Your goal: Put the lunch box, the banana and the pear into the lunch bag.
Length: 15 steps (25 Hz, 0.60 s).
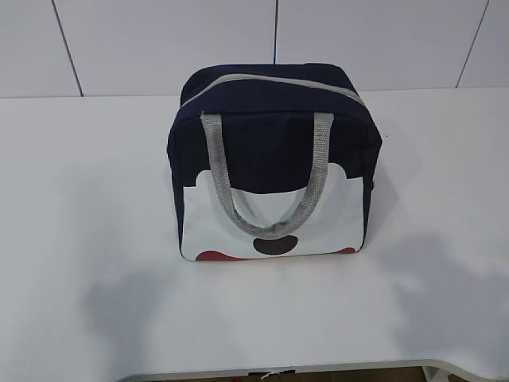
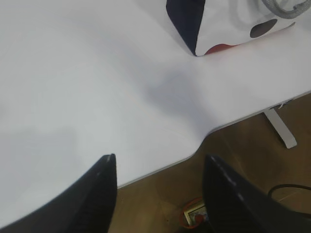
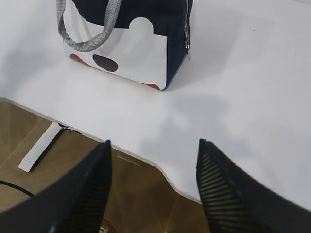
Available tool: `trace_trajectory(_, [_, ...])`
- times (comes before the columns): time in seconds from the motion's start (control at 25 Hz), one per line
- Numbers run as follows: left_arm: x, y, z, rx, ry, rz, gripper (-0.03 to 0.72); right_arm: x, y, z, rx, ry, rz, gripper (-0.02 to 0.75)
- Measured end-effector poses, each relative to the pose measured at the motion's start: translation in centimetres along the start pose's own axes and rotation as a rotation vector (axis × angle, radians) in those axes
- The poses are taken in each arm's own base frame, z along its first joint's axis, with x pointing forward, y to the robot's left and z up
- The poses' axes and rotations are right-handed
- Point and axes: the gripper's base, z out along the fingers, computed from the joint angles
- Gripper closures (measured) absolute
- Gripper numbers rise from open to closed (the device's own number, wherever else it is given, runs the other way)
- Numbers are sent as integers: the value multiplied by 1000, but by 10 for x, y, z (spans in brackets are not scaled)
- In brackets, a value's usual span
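Observation:
The navy lunch bag (image 1: 270, 159) stands upright at the middle of the white table, its grey handles hanging over the white spotted front panel. Its grey zipper (image 1: 270, 79) runs across the top and looks closed. The lunch box, the banana and the pear are out of view. My left gripper (image 2: 160, 158) is open and empty over the table's front edge, with the lunch bag (image 2: 194, 24) far off at upper right. Also open and empty at the front edge is my right gripper (image 3: 153, 143), with the lunch bag (image 3: 146, 29) ahead at upper left. Neither gripper shows in the exterior view.
The white table (image 1: 79, 239) has a curved cut-out in its front edge (image 2: 194, 145). Below it lie brown floor, a white table foot (image 2: 279, 126), a black cable (image 2: 286, 187) and a red ring (image 2: 194, 216). A white tiled wall (image 1: 159, 40) stands behind the table.

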Motion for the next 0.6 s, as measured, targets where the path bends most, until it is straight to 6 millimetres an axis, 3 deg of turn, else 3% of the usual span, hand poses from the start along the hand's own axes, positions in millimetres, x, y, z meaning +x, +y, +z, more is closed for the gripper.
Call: trace_trajectory(0.6, [31, -6, -20, -55, -139, 12, 270, 41, -8, 10, 149, 58, 51, 274])
